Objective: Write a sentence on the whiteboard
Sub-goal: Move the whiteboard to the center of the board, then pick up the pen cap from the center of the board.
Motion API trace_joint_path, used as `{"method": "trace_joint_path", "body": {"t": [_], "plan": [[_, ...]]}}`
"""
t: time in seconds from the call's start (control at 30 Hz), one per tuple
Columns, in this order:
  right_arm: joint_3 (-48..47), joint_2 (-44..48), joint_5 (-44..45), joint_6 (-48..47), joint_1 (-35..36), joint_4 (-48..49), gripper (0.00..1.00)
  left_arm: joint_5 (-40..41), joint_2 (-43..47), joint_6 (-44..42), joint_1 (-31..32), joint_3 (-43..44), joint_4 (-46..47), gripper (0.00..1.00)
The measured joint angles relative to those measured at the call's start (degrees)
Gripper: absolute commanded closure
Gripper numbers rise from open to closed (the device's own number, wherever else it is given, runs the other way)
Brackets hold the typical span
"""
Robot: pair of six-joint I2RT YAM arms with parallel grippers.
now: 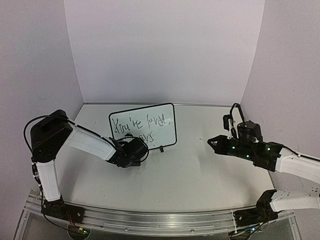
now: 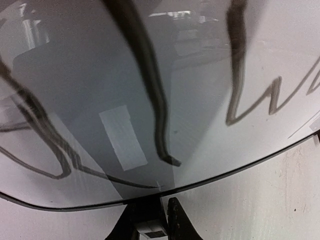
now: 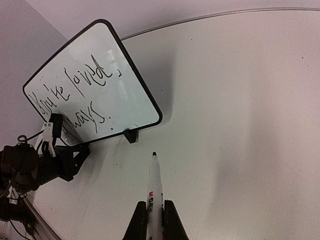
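The whiteboard [image 1: 161,131] stands tilted back at mid-table on small black feet, with the sentence [image 1: 141,124] "You're loved, always." in two dark handwritten lines. My left gripper [image 1: 133,149] is low at the board's bottom left edge. In the left wrist view its jaws [image 2: 159,204] stand narrow around the board's black foot, under the whiteboard [image 2: 210,125] and big blurred strokes of the sentence [image 2: 148,75]. My right gripper [image 3: 155,206] is shut on a white marker [image 3: 154,182], its uncapped tip pointing at the whiteboard [image 3: 132,102] from some way off to the right.
White walls close the table on the left, back and right. The board's right foot [image 3: 131,135] rests on the table [image 3: 240,125] ahead of the marker tip. The right arm [image 1: 250,150] reaches in from the right side, the arm bases sit on the near rail [image 1: 160,220].
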State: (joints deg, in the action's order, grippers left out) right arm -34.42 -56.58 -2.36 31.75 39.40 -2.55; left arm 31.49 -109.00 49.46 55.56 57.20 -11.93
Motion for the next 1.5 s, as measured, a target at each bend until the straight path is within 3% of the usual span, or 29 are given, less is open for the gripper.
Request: {"method": "trace_joint_path", "body": {"t": [0.23, 0.5, 1.43, 1.5], "plan": [[0.1, 0.0, -0.1, 0.1, 0.0, 0.0, 1.00, 1.7, -0.9, 0.1, -1.2, 0.5, 0.6, 0.88], [0.1, 0.0, -0.1, 0.3, 0.0, 0.2, 1.00, 2.7, -3.5, -0.4, -1.7, 3.6, 0.7, 1.00], [0.5, 0.9, -0.1, 1.3, 0.0, 0.4, 1.00, -0.5, -15.5, -9.4, -6.9, 20.6, 4.1, 1.00], [0.5, 0.9, -0.1, 1.3, 0.0, 0.4, 1.00, -0.6, -16.0, -10.2, -7.1, 21.1, 4.8, 0.92]]}}
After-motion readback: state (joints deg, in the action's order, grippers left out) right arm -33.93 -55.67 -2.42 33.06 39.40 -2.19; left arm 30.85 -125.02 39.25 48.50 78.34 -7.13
